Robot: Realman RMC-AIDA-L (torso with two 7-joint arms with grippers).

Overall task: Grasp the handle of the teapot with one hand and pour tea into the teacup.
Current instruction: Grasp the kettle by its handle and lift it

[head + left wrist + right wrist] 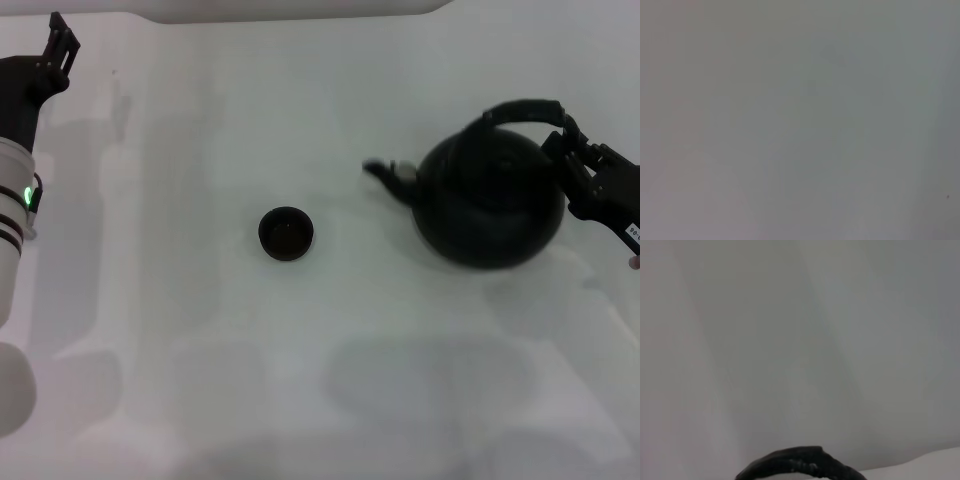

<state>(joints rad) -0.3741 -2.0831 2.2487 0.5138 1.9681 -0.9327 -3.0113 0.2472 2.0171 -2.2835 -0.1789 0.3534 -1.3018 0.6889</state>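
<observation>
Robot arms over a white table [200,400] with teacup and teapot.

Left gripper [58,45] rests at the far left edge; finger state unclear. The teacup [286,233] sits mid-table. At right, the teapot [490,200], spout toward the cup; the right gripper [565,140] clasps its handle [520,110].

— What does the left arm [15,215] look like?
— Its lower segment is a white cylinder with dark bands and a small green light; above that it turns black, ending in the left gripper [58,42], a black angular linkage.
— And the right gripper [580,160]?
— Black too, blocky, with jointed links and a small white label near the picture's edge.
</observation>
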